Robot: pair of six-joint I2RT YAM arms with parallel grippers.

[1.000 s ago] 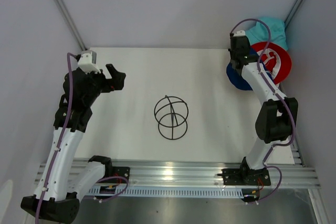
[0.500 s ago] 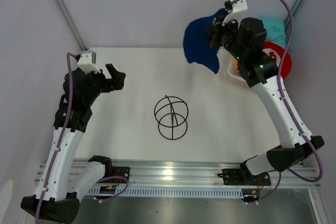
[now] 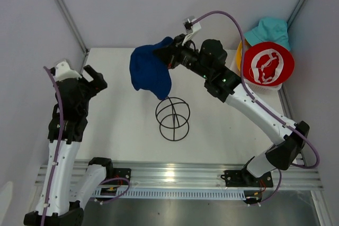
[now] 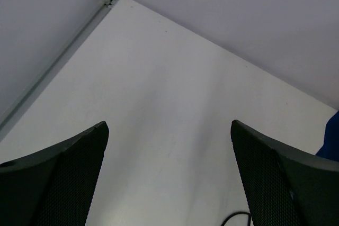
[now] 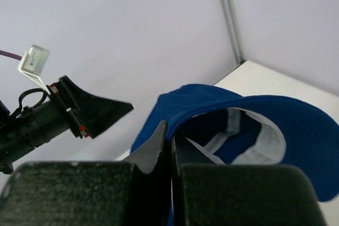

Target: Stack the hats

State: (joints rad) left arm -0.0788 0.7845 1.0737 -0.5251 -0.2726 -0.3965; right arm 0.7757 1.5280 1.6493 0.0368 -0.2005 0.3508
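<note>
My right gripper (image 3: 165, 52) is shut on the brim of the navy hat (image 3: 149, 72) and holds it in the air above and left of the black wire frame (image 3: 172, 118). The right wrist view shows the brim pinched between the fingers (image 5: 170, 137), with the navy hat (image 5: 296, 130) hanging open beyond them. The red hat (image 3: 267, 63) lies brim up at the back right, with the teal hat (image 3: 269, 29) behind it and a yellow edge (image 3: 238, 56) at its left. My left gripper (image 3: 96, 77) is open and empty at the left, over the bare table (image 4: 175, 109).
The wire frame stands at the table's middle. A thin strip of navy shows at the right edge of the left wrist view (image 4: 332, 138). Grey walls close in the table at the back and both sides.
My right arm has swung the navy hat from the back right to above the table's middle. My left arm has drawn back to the left.
</note>
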